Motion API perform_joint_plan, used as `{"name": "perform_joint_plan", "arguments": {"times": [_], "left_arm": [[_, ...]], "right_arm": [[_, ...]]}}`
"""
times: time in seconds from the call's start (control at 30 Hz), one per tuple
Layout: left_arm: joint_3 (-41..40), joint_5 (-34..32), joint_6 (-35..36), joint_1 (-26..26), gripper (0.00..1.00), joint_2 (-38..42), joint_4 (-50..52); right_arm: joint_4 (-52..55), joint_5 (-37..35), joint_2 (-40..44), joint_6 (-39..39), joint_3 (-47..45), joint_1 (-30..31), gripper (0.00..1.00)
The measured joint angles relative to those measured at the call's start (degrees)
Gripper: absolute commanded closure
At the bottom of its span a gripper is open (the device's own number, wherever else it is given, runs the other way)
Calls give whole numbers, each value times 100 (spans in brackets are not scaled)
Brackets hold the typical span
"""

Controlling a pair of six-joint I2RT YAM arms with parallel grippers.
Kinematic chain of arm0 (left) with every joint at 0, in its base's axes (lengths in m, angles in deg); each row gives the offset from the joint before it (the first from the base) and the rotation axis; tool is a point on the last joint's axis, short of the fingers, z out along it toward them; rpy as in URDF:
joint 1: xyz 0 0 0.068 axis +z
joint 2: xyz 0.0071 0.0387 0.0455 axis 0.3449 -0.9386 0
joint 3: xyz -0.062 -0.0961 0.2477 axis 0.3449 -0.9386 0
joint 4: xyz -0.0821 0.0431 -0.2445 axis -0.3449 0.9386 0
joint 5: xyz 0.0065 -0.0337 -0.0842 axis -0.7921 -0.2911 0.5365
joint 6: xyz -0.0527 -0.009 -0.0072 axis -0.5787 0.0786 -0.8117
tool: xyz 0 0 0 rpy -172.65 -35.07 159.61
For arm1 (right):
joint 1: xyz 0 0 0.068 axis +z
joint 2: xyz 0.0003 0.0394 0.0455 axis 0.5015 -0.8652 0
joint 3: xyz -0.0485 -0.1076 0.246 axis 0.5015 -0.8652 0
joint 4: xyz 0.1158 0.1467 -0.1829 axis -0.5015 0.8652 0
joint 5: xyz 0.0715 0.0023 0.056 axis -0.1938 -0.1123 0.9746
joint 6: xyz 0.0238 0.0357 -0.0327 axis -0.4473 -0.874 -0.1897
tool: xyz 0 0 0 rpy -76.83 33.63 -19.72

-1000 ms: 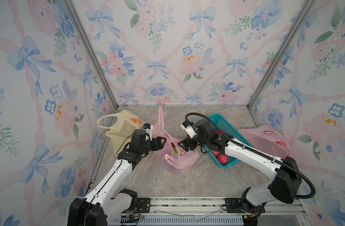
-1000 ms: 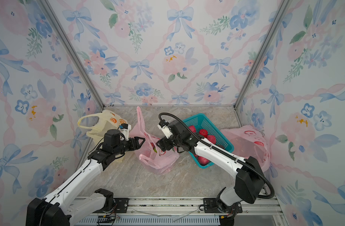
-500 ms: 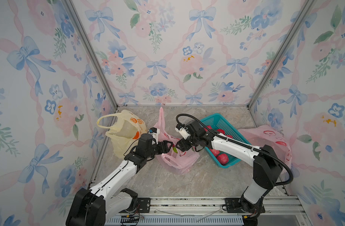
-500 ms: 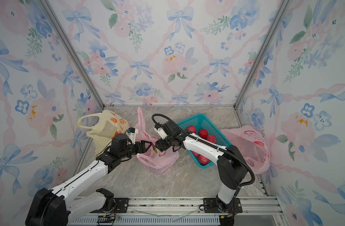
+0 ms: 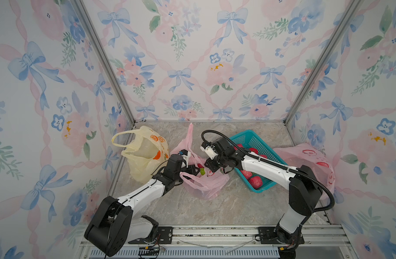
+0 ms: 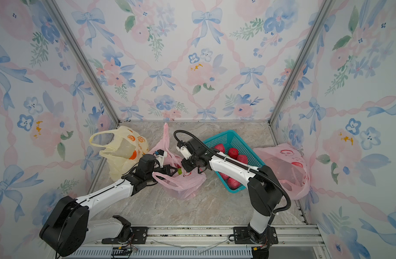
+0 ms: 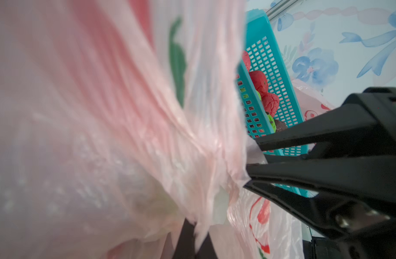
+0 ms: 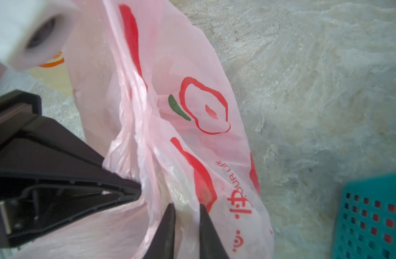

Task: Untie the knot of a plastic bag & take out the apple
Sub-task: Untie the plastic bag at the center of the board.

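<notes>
In both top views the pink bag (image 5: pixel 203 186) lies on the tabletop (image 5: pixel 215 213) just beside a teal basket (image 5: pixel 244 134). The left gripper (image 5: pixel 193 170) and right gripper (image 5: pixel 211 167) meet at its mouth.

Left wrist view: the left gripper (image 7: pixel 192 237) is pinched onto bag film.

Right wrist view: the right gripper (image 8: pixel 186 208) is clamped on film. The apple cannot be made out in this view.

Lab robot booth: floral wall panels (image 5: pixel 192 67), aluminium frame (image 5: pixel 104 59), mounting rail (image 5: pixel 215 233)

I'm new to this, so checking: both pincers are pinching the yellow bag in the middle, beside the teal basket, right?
Wrong colour: the left pincer and right pincer are pinching the pink bag in the middle, beside the teal basket. Both wrist views show pink plastic in the jaws.
</notes>
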Motion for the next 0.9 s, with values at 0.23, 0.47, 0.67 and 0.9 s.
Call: {"name": "perform_joint_plan", "arguments": {"times": [0.23, 0.47, 0.67, 0.9], "left_arm": [[481, -166, 511, 330, 100, 2, 658], [1274, 90, 1106, 1314, 100, 4, 1054], [1620, 223, 1423, 1499, 100, 125, 1244], [608, 348, 1325, 1541, 100, 483, 1248]], "right_arm": [[-267, -22, -15, -136, 2, -37, 100], [-907, -74, 564, -492, -238, -472, 100], [-1425, 31, 1130, -841, -424, -1084, 100], [-1790, 911, 772, -1333, -564, -1707, 100]]}}
